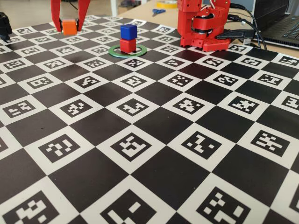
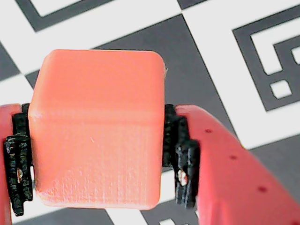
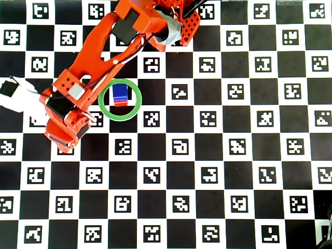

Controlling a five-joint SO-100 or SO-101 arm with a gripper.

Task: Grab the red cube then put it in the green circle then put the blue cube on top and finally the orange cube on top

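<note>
Orange cube (image 2: 96,129): pinched between the two fingers of the red pincer (image 2: 98,154), raised over the checkered desk (image 1: 154,154), left of the stack in the fixed view.
Open room: the near desk squares are seen bare.
Hidden: pincer tips covered by the arm in the overhead view.
Green circle (image 1: 140,51): red cube (image 1: 127,45) inside, blue cube (image 1: 128,31) stacked on it.

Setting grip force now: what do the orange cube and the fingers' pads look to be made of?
The orange cube looks like matte 3D-printed plastic: fine layer lines run across its front face. The fingers are smooth red plastic, faced with black ridged pads, possibly rubber, pressed on the cube's sides.
</note>
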